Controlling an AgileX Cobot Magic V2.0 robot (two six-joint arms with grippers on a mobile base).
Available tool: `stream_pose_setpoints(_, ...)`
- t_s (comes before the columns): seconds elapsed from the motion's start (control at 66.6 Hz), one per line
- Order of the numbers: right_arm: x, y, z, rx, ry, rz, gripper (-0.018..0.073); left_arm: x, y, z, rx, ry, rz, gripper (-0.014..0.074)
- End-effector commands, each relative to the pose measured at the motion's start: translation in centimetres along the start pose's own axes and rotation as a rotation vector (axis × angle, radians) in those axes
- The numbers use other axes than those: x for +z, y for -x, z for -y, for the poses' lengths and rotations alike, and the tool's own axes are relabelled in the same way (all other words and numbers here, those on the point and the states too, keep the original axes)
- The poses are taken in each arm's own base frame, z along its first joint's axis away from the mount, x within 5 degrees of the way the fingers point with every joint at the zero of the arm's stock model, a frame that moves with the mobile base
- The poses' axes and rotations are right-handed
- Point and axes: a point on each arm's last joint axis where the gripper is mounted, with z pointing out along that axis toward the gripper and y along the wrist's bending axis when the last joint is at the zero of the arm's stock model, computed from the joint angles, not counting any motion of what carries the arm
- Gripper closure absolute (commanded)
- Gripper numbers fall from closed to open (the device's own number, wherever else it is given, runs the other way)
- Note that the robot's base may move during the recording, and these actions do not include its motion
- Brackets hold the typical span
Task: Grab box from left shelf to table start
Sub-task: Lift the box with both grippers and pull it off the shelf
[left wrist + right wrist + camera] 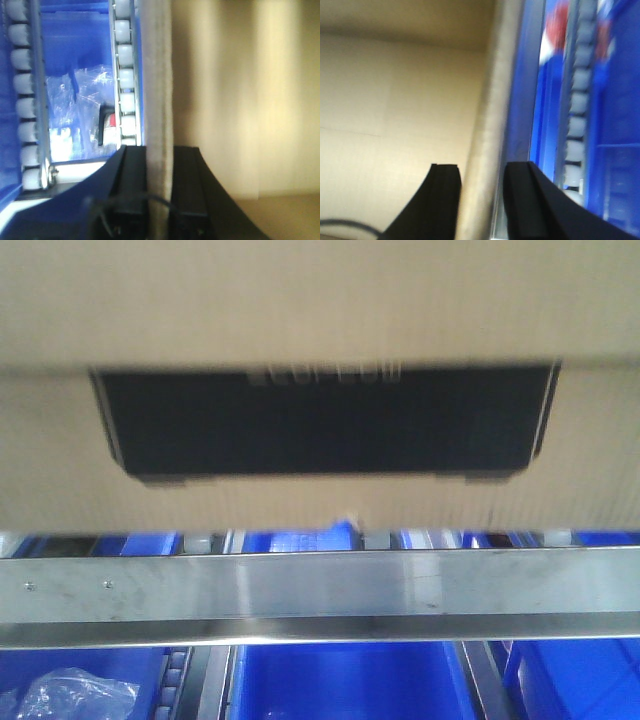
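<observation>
Filling the front view, box (pixel 320 310): brown corrugated cardboard took up the whole upper part, from 9 through 12 to 3 o'clock. Its wide black panel (pixel 320 420) with a thin pale outline sat at centre, and the pale lettering along the panel's top was too blurred to read.
Left shelf (pixel 320 590): its long brushed-steel front rail (pixel 480 585) ran edge to edge toward 6 o'clock, just under the box's lower edge. Whether the box rested on the tracks could not be told.
Blue bins (pixel 340 680): bright blue plastic showed below the rail and in the narrow strip between rail and box. A crumpled clear bag (pixel 70 695) lay at 7 o'clock.
Roller tracks (pixel 125 80): two rows of pale rollers ran from 12 toward 7 o'clock, beside the box's wall.
Left tool (pixel 159 150): at 6 o'clock, its two black fingers (pixel 132 170) stood one on each side of the box's upright cardboard wall, pressed against it.
Right tool (pixel 481 167): at 6 o'clock, it was likewise clamped on the box wall, with cardboard at 9 o'clock and blue plastic at 3 o'clock.
</observation>
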Motion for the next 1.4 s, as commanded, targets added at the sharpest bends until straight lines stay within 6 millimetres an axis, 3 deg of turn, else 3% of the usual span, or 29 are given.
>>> stream_pose_setpoints(0.0,-4.3,1.3,-1.2,0.002,0.028,0.219,0.0503,-5.0,-0.6,0.1,-0.002,-0.03,0.14,0.0695)
stream_pose_setpoints(0.24,-6.6,-2.4,-2.5,-0.027,0.065,0.234,0.0503,-7.6,-4.2,-0.3,-0.006,-0.053,0.23,0.0695)
stream_pose_setpoints(0.556,-9.4,-8.5,-2.4,-0.023,0.063,0.314,0.0503,-10.7,-11.6,-1.1,-0.014,-0.089,0.412,0.0695)
stream_pose_setpoints(0.781,-13.8,-11.9,-2.9,-0.005,0.107,0.479,0.0503,-13.5,-17.1,-1.8,-0.015,-0.109,0.549,0.0695)
stream_pose_setpoints(0.916,-17.0,-13.7,-3.1,-0.016,0.115,0.597,0.0503,-16.3,-20.0,-2.2,-0.019,-0.134,0.687,0.0695)
stream_pose_setpoints(1.127,-20.2,-15.9,-3.2,-0.03,0.12,0.736,0.0503,-19.0,-22.5,-2.5,-0.017,-0.154,0.849,0.0695)
stream_pose_setpoints(1.382,-20.6,-16.3,-3.3,-0.033,0.122,0.743,0.0503,-18.9,-22.7,-2.5,-0.017,-0.154,0.853,0.0696)
